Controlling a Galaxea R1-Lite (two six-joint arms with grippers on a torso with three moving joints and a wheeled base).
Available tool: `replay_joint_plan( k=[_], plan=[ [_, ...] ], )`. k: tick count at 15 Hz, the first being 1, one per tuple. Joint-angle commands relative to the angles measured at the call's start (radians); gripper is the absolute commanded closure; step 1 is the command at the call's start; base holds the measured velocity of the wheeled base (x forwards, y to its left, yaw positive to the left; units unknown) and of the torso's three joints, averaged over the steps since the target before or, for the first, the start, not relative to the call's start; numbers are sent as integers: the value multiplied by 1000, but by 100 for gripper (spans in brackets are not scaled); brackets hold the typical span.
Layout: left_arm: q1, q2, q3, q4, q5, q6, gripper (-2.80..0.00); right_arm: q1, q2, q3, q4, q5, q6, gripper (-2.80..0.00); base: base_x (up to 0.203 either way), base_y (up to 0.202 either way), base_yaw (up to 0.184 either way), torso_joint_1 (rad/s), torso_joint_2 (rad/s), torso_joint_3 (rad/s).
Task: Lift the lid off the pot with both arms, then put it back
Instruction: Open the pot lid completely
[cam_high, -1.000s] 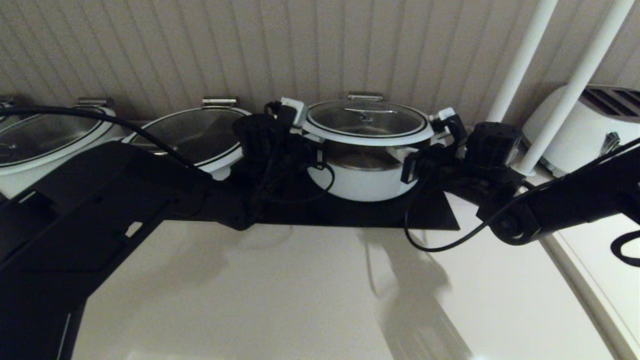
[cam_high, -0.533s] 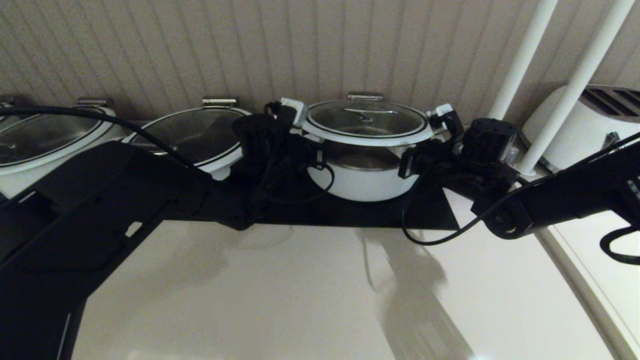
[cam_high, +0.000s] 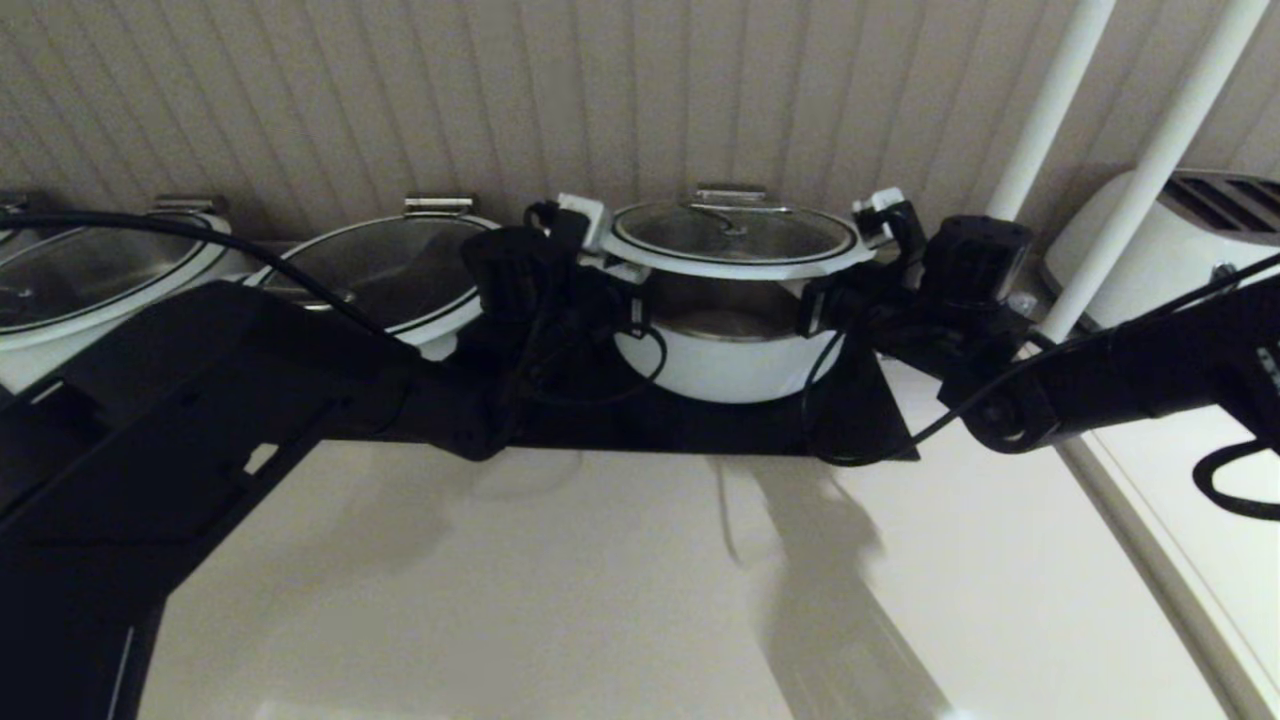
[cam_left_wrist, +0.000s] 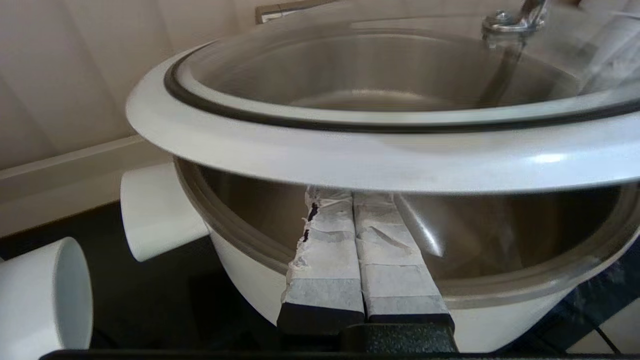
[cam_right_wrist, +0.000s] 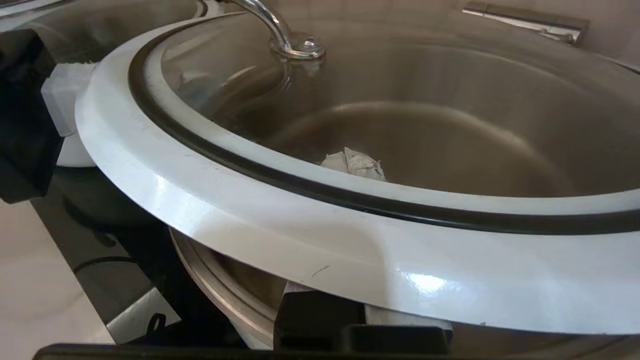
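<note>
The lid (cam_high: 735, 235), glass with a white outer ring and a steel wire handle, hangs clear above the white pot (cam_high: 725, 370), whose steel bowl shows in the gap. My left gripper (cam_high: 622, 280) is shut, its taped fingers side by side under the lid's left edge (cam_left_wrist: 352, 192). My right gripper (cam_high: 825, 305) is shut under the lid's right edge, its tips showing through the glass (cam_right_wrist: 352, 164). The lid (cam_left_wrist: 380, 150) rests on both pairs of fingers. The pot's stubby side handle (cam_left_wrist: 155, 210) shows in the left wrist view.
Two wider white pots with glass lids (cam_high: 400, 270) (cam_high: 80, 280) stand to the left on the black mat (cam_high: 700, 425). A white toaster (cam_high: 1170, 250) and two white poles (cam_high: 1150, 170) stand at the right. A ribbed wall is close behind.
The right gripper has risen a little with the lid on it, so the gap above the pot is wider. The right arm has also moved up and to the left.
</note>
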Motion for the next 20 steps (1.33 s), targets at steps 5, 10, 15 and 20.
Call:
replay_joint_plan(
  k=[5, 10, 15, 20],
  plan=[
    [-2, -53, 119, -16, 0, 25, 0, -8, -9, -10, -3, 2, 0, 0, 0, 0, 0, 0, 0, 0],
    [-2, -110, 197, -16, 0, 27, 0, -8, -10, -49, 18, 2, 1, 0, 0, 0, 0, 0, 0, 0],
    [-4, -170, 290, -18, 2, 28, 0, -11, -4, -84, 19, 2, 0, 0, 0, 0, 0, 0, 0, 0],
    [-5, -268, 474, -118, 9, 27, 0, -16, 14, -151, 21, 2, 0, 0, 0, 0, 0, 0, 0, 0]
  ],
)
